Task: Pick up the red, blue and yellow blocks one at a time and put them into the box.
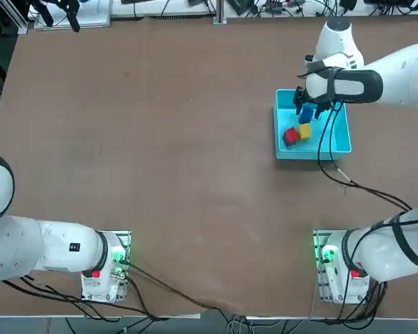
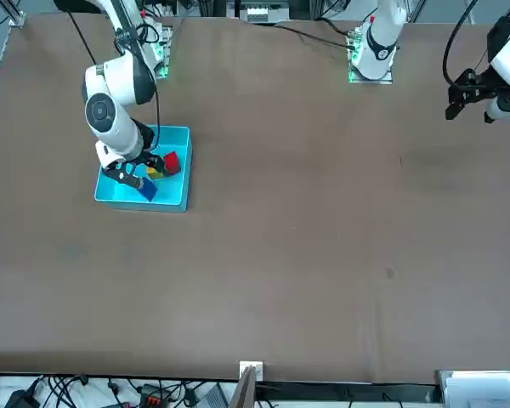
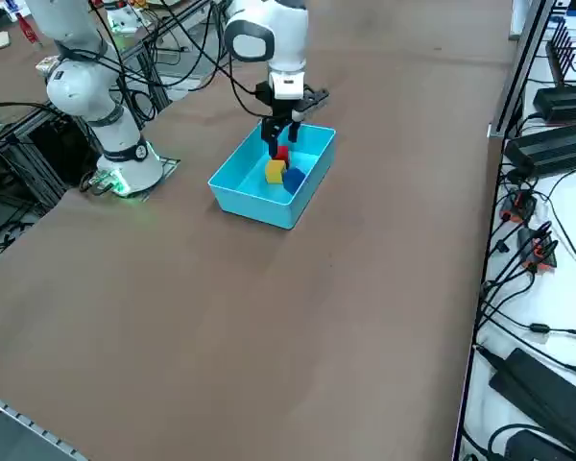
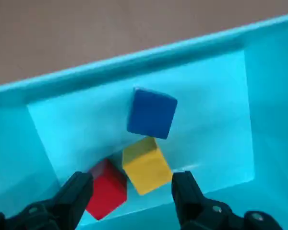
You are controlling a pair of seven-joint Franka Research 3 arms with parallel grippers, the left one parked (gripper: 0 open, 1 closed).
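The cyan box (image 1: pixel 338 136) sits at the table's far right side. All three blocks are inside it: the red block (image 1: pixel 290 137), the yellow block (image 1: pixel 304 131) touching it, and the blue block (image 1: pixel 307 115) just beyond the yellow one. My right gripper (image 1: pixel 308 104) hovers over the box, above the blocks, open and holding nothing. In the right wrist view, its fingers (image 4: pixel 77 189) stand wide apart, with the blue block (image 4: pixel 151 113), yellow block (image 4: pixel 146 165) and red block (image 4: pixel 108 189) on the box floor (image 4: pixel 216 120) below. The right side view shows the gripper (image 3: pixel 275 144) above the yellow block (image 3: pixel 275 171).
The brown table (image 1: pixel 160 153) stretches wide to the left of the box. My right arm's cable (image 1: pixel 355 186) trails across the table between the box and the arm's base (image 1: pixel 334 268). Cables and equipment line the far edge.
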